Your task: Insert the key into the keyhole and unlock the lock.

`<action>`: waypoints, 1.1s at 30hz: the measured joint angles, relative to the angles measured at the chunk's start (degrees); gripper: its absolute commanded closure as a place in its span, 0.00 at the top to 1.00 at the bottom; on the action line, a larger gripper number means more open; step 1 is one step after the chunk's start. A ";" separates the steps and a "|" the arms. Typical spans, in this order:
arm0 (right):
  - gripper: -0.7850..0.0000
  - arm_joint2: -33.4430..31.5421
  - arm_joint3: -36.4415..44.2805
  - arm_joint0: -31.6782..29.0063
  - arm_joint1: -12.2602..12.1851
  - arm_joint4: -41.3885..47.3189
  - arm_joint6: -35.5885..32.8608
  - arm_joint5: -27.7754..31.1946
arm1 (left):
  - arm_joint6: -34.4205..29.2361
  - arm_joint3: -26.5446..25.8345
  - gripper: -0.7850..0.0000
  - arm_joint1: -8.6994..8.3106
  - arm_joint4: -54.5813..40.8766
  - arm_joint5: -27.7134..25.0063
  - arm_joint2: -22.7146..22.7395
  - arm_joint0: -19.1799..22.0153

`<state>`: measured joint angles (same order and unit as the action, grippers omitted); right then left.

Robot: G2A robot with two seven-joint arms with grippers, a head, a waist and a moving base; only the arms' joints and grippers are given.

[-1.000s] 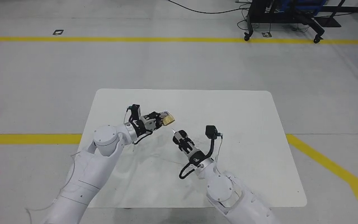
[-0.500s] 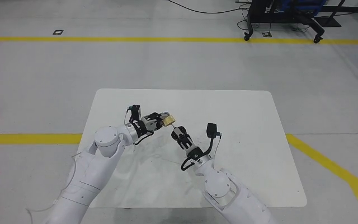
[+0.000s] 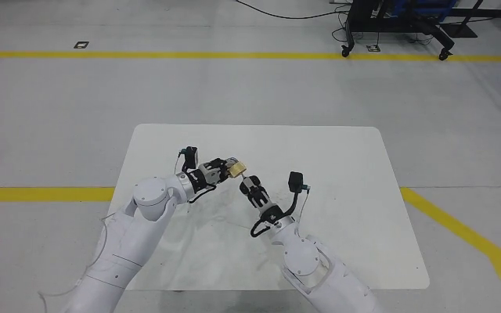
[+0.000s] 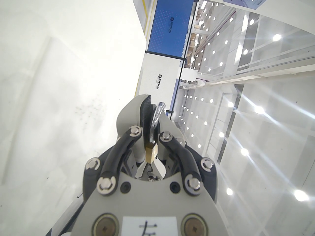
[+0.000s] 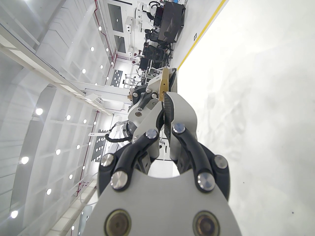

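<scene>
Left tool (image 4: 153, 117) clamping lock (image 4: 151, 153), right tool (image 5: 164, 100) closed

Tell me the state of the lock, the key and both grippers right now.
Left gripper, shut on the lock.
Right gripper, shut, likely on the key, tip close to the lock.
Lock, held in the air by its shackle; locked or not, cannot tell.
Key, its shaft showing between the right fingertips and the lock; inserted or not, cannot tell.
</scene>
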<state>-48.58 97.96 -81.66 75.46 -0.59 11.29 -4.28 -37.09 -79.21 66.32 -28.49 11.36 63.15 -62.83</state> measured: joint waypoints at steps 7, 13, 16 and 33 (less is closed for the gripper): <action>0.00 0.19 0.16 0.05 0.63 -1.51 0.98 -2.00 | 0.54 -0.55 0.00 0.01 2.21 0.27 -0.25 -0.14; 0.00 0.30 -0.14 0.60 1.20 -2.00 0.58 -3.89 | 1.42 -0.99 0.00 -0.01 5.12 0.32 -0.56 -0.09; 0.00 0.26 -0.08 0.68 1.41 -2.60 0.31 -5.16 | 1.61 -1.30 0.00 0.00 6.21 0.06 -0.71 -0.23; 1.00 -1.08 -0.21 0.20 2.49 -2.38 -0.73 -6.27 | 0.89 -1.61 0.00 0.22 7.79 -0.06 -0.91 -0.43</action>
<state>-49.66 97.75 -81.46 77.96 -2.97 10.56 -10.55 -36.20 -80.82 66.54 -20.69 11.29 62.23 -63.27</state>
